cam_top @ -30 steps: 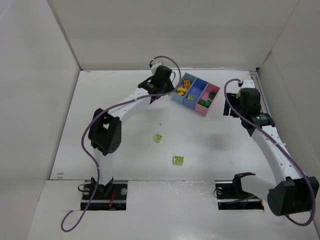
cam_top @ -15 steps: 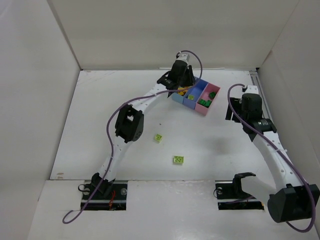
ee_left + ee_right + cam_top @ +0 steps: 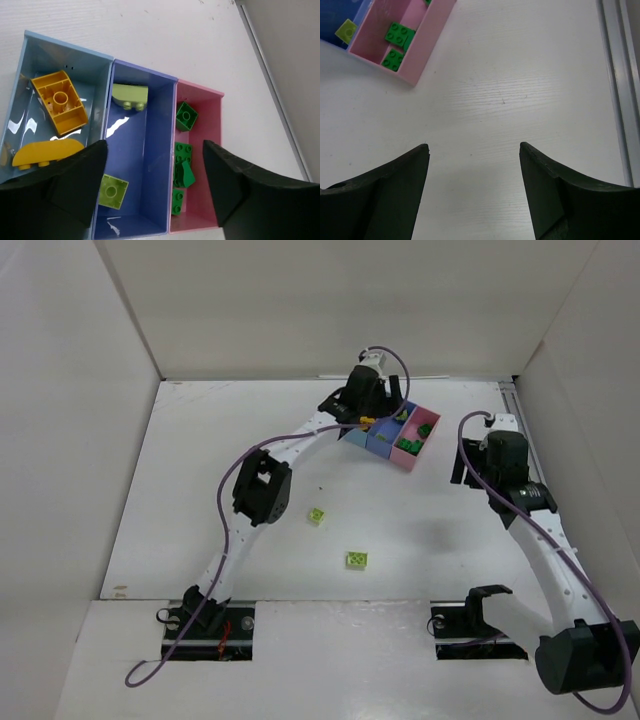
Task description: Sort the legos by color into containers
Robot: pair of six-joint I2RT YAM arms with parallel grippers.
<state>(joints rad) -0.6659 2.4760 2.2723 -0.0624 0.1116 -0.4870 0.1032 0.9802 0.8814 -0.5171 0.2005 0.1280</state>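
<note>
Over darker-blue bin [image 3: 146, 205], L pincer [image 3: 154, 146] gapes (lime legos [image 3: 113, 192] inside).

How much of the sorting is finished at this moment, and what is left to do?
Mostly done. Yellow legos lie in the light blue bin, lime ones in the darker blue bin, dark green ones in the pink bin. Nothing is in hand: the left gripper and the right gripper are open and empty. Left: two lime legos on the table.
</note>
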